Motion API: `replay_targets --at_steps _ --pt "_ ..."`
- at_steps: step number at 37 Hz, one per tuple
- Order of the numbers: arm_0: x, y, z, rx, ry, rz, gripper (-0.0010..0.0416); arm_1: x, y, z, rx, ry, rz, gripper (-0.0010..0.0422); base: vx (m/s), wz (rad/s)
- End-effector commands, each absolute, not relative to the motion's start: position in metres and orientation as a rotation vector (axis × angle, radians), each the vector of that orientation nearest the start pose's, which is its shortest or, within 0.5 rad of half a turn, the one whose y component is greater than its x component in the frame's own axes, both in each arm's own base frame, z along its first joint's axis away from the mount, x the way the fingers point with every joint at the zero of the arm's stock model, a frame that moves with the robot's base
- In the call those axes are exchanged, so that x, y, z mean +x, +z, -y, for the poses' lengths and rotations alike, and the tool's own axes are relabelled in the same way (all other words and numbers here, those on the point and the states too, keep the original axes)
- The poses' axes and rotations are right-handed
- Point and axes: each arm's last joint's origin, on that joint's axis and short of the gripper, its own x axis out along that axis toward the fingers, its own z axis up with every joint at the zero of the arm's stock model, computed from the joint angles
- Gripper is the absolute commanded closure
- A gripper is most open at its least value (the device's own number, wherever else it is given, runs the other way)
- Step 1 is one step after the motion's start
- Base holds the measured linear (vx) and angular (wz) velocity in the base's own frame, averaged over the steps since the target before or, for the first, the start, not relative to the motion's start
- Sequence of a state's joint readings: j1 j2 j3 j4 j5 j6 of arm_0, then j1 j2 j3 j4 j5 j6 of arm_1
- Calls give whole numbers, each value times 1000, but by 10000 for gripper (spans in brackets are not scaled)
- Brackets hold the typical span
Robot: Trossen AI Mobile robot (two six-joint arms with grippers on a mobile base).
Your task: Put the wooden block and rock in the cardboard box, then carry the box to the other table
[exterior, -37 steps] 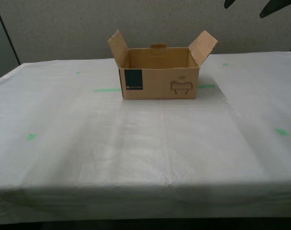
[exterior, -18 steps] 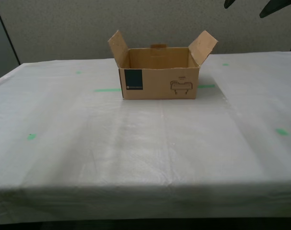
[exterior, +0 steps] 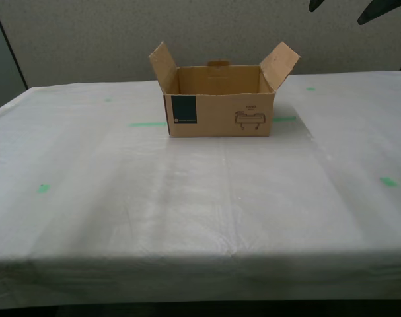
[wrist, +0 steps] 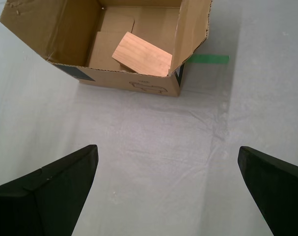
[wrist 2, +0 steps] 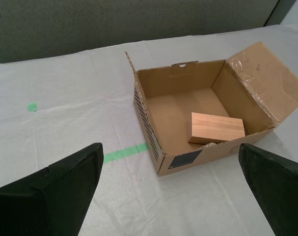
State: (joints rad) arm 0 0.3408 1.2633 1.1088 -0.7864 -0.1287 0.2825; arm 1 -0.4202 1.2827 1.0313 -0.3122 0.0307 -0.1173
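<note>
The brown corrugated cardboard box [exterior: 219,99] with upturned side flaps, a dark navy label square and a printed line drawing on its front is standing upright on the wide table draped in a wrinkled white cloth [exterior: 200,198], between strips of green tape [exterior: 147,124]. The light tan, brick-like wooden block [wrist 2: 216,128] is lying inside the box, tilted against the front wall. The rock cannot be made out in any view. My first gripper [wrist: 168,189] is hovering with its dark fingers [wrist: 50,189] spread wide, grasping nothing, above bare cloth in front of the box. My second gripper [wrist 2: 171,189] is likewise hanging with jaws parted and empty, near the box's labelled corner.
</note>
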Motion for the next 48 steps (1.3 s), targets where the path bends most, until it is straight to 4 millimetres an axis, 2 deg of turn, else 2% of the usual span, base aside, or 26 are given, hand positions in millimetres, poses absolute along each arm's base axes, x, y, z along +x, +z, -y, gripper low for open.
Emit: replay_targets --at_steps 1,48 --pt "233 299 -86 155 295 -993 7 254 303 115 -1 -405 -579 34 0 0" --pt "233 299 -86 155 294 -994 7 254 303 115 -1 -405 -579 34 0 0"
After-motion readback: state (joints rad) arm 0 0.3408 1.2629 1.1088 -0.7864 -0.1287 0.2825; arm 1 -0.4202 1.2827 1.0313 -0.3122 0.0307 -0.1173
